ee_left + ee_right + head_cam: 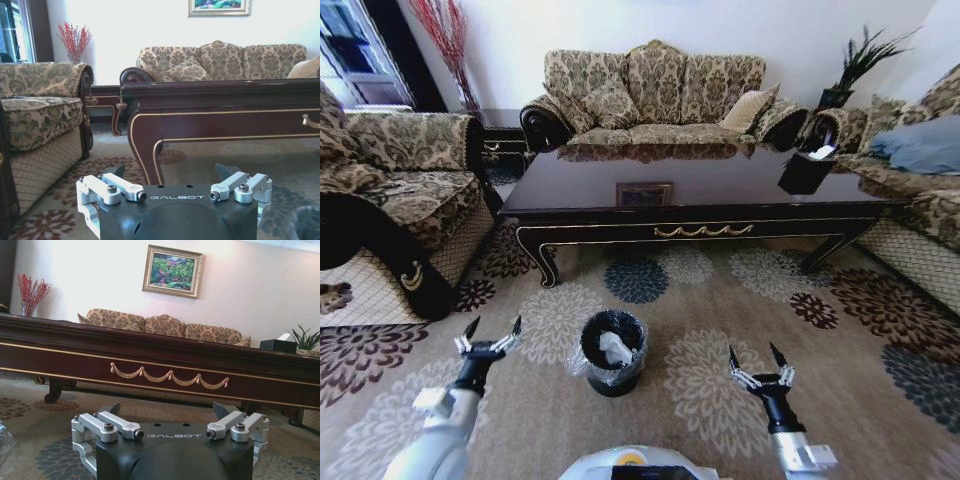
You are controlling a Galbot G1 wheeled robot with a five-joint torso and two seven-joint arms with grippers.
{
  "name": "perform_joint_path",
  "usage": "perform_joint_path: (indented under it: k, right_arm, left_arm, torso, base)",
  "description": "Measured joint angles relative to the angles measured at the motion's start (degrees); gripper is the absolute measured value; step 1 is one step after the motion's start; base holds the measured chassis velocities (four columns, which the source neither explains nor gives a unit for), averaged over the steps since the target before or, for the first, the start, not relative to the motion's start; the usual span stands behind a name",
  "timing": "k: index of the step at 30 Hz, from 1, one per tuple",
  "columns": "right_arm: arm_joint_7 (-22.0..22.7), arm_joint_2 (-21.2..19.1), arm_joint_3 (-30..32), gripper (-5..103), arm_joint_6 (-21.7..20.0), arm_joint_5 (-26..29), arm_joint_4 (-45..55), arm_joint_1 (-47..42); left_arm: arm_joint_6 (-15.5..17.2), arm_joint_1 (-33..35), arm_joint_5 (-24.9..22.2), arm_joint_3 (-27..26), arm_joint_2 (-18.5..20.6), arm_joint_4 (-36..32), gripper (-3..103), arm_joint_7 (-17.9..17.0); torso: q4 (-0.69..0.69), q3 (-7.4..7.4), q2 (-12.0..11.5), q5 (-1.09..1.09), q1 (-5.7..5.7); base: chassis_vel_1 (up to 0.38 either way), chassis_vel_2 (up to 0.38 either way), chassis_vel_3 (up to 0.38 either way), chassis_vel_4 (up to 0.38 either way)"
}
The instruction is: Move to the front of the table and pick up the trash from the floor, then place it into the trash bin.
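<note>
Home living room: patterned sofa (655, 95), armchair (390, 180), coffee table (700, 185), floral carpet (700, 300), framed painting (172, 271).

White scrap inside trash bin (613, 352) too small to identify. Armchair (225, 115) cut off at left wrist view's edge; armchair (380, 190) cropped in head view.

patterned carpet (720, 400) carries the trash bin (613, 352) and the table (700, 190) bearing a black tissue box (805, 170).

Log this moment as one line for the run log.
left tool open, empty, above carpet | right tool open, empty | trash bin between them, white paper inside | table ahead
</note>
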Motion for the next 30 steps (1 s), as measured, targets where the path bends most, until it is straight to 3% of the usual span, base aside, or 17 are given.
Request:
perform_joint_path:
  k: [7, 30]
  right_arm:
    - [-0.46, 0.44, -0.12, 100, -2.27, 1.01, 1.32, -0.78]
    - [-0.56, 0.39, -0.16, 100, -2.43, 1.16, 1.43, -0.81]
  left_arm:
    - [-1.41, 1.09, 0.24, 0.51, -0.46, 0.13, 100, 0.72]
    - [-0.96, 0.63, 0.06, 0.83, -0.28, 0.16, 100, 0.41]
  torso:
    - [-0.02, 0.0, 0.0, 0.0, 0.0]
    - [-0.01, 0.0, 0.0, 0.0, 0.0]
  base:
    - [0.0, 0.0, 0.0, 0.0]
    - [0.0, 0.0, 0.0, 0.0]
